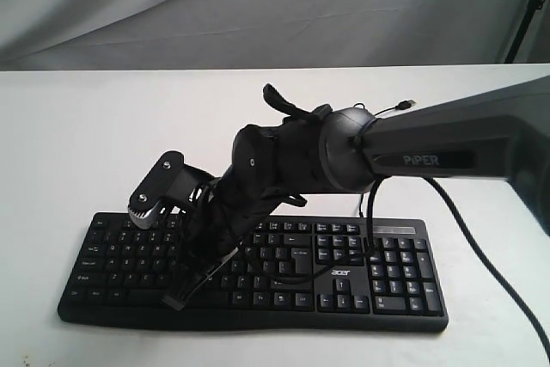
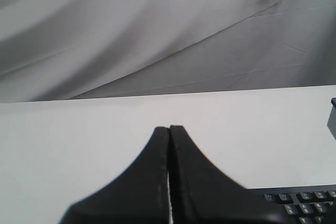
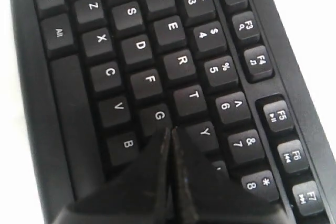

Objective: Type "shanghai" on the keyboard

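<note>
The wide black keyboard [image 1: 387,266] with white legends and an acer logo [image 1: 341,272] lies across the front of the white table. My right arm reaches over it from the right. The right gripper [image 1: 182,295] points down at the keys of the left half. In the right wrist view the right gripper [image 3: 170,129] is shut with nothing in it. Its tips sit between the G key [image 3: 159,115] and the Y key [image 3: 203,131], and they hide the key beneath. The left gripper [image 2: 169,128] is shut and empty over bare table, with a keyboard corner [image 2: 307,200] beside it.
A thin cable with a USB plug [image 1: 406,105] lies on the table behind the right arm. A thicker black cable [image 1: 490,255] trails off the arm to the table's right edge. Grey cloth [image 1: 258,6] backs the table.
</note>
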Controlling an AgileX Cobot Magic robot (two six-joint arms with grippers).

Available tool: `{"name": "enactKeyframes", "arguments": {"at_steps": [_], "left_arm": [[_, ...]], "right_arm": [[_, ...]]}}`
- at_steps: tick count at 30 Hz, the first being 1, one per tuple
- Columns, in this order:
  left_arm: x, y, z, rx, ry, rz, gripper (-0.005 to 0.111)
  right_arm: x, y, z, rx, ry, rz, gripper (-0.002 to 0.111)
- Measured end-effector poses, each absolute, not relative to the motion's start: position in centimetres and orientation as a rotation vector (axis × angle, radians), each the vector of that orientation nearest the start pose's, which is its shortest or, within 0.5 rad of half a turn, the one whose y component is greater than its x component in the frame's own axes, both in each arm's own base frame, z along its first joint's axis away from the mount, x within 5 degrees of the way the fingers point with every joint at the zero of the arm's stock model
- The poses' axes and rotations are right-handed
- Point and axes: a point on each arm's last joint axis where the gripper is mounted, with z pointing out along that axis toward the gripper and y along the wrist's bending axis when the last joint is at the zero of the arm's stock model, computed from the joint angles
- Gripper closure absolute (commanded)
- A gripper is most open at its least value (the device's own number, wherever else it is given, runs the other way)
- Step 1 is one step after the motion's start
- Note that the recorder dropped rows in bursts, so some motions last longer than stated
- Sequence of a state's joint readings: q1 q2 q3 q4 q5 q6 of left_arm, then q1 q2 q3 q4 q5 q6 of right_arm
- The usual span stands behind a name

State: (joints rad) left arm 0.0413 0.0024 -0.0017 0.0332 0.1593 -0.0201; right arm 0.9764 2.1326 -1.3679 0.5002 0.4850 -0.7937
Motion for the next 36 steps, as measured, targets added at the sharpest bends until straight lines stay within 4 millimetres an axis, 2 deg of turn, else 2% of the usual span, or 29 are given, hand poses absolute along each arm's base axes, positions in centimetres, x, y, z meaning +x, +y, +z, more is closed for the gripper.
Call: {"name": "enactKeyframes", "arguments": {"at_steps": [17, 25, 30, 32, 36], "left_arm": [[5.6, 0.3, 19.9, -0.028, 1.644, 0.046, 0.107], [5.6, 0.3, 19.9, -0.028, 1.644, 0.046, 0.107], [5.6, 0.3, 19.9, -0.028, 1.644, 0.046, 0.107], [5.6, 0.3, 19.9, -0.028, 1.644, 0.046, 0.107], [5.6, 0.3, 19.9, -0.028, 1.644, 0.046, 0.107]], "right_arm": [[22.6, 37.2, 11.9, -1.712, 2.123, 0.507, 0.108], [23.0, 37.4, 15.4, -1.729, 2.004, 0.479, 0.108], [23.2, 40.7, 16.9, -1.746, 1.914, 0.517, 0.108], [22.9, 42.5, 16.6, -1.777, 1.895, 0.542, 0.108], [22.5, 44.9, 14.7, -1.851, 1.893, 0.571, 0.108]]}}
